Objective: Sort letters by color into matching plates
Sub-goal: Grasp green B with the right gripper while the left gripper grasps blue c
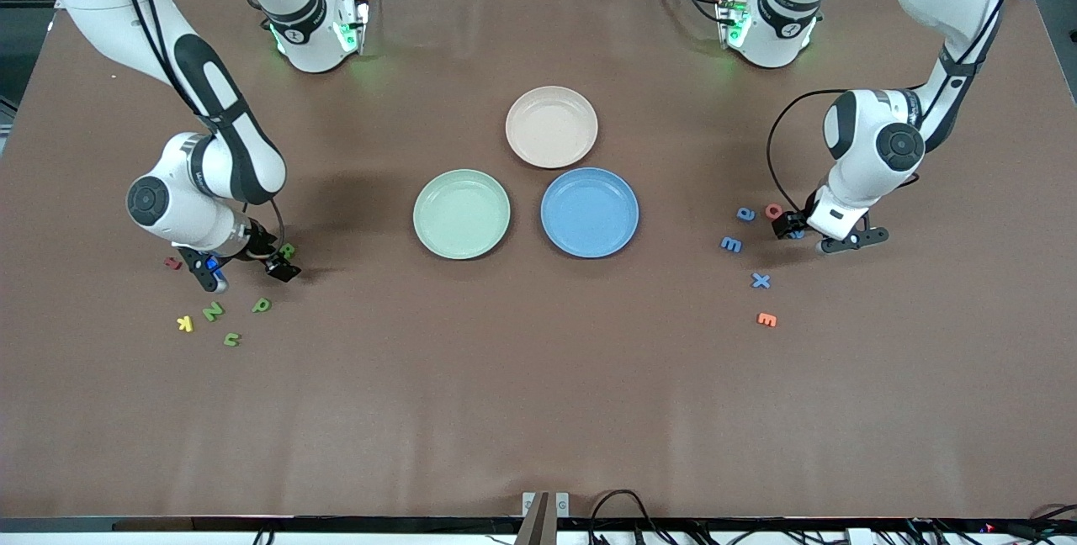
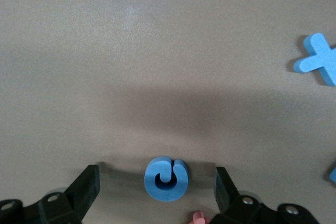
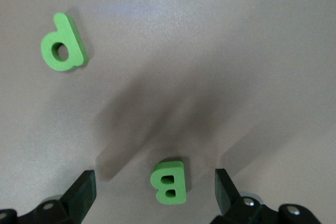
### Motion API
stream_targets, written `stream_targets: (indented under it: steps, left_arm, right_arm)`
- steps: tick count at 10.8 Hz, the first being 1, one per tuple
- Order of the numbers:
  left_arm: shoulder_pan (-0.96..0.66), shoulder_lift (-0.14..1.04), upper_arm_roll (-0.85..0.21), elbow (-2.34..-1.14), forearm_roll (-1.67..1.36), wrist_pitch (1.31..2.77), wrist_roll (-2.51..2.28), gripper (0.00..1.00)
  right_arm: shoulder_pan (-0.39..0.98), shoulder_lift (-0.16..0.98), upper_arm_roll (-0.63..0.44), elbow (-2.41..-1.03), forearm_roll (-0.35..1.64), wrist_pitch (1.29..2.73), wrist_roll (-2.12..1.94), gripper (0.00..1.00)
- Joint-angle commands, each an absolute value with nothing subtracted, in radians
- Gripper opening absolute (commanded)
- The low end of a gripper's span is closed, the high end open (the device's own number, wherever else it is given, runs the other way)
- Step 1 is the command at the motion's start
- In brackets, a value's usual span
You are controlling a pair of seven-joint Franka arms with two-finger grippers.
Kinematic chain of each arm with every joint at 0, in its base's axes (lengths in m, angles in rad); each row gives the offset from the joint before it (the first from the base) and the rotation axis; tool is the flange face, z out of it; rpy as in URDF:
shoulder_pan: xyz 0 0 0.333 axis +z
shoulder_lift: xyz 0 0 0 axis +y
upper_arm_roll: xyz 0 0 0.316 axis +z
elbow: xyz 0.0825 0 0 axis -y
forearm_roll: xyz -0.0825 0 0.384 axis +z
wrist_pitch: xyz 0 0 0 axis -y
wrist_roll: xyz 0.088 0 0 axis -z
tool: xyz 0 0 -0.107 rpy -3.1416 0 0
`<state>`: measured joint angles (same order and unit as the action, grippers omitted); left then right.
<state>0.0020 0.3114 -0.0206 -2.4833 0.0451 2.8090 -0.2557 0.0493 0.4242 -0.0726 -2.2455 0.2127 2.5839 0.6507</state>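
While down at the table, left gripper [image 2: 157,184] open around blue C [image 2: 166,178], untouched; right gripper [image 3: 156,190] open around green B [image 3: 169,182] (all three plates [image 1: 461,214] midtable, bare).

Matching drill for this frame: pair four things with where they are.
1. green B
2. blue C
3. blue X
4. beige plate

a. between the open left gripper's fingers
b. on the table, nearer the camera than the blue m
c. between the open right gripper's fingers
d. farther from the camera than the other plates

Pairs: 1-c, 2-a, 3-b, 4-d
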Motion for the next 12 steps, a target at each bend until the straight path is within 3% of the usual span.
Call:
stream_targets:
  steps: [1, 3, 6, 7, 8, 12]
  left_arm:
    - [0.002, 0.321, -0.023, -2.471, 0.032, 2.821, -0.261, 0.85]
    - [0.002, 0.327, -0.023, -2.465, 0.032, 2.821, -0.259, 0.6]
    - [0.0, 0.333, -0.023, -2.464, 0.032, 2.821, -0.255, 0.53]
    - [0.002, 0.331, -0.023, -2.464, 0.035, 2.821, -0.246, 0.18]
    - [-0.003, 0.328, -0.025, -2.464, 0.035, 2.821, -0.247, 0.0]
    - [-0.006, 0.324, -0.025, -2.464, 0.035, 2.819, -0.247, 0.0]
  right_arm:
    - [0.067, 0.367, -0.072, -2.31, 0.219, 2.599, 0.666, 1.0]
    - [0.069, 0.361, -0.072, -2.318, 0.219, 2.599, 0.664, 1.0]
    - [0.067, 0.365, -0.074, -2.316, 0.218, 2.606, 0.66, 1.0]
    - [0.067, 0.373, -0.074, -2.318, 0.218, 2.623, 0.657, 1.0]
    - [0.066, 0.377, -0.074, -2.316, 0.218, 2.628, 0.655, 1.0]
    - [0.066, 0.385, -0.072, -2.318, 0.215, 2.632, 0.649, 0.78]
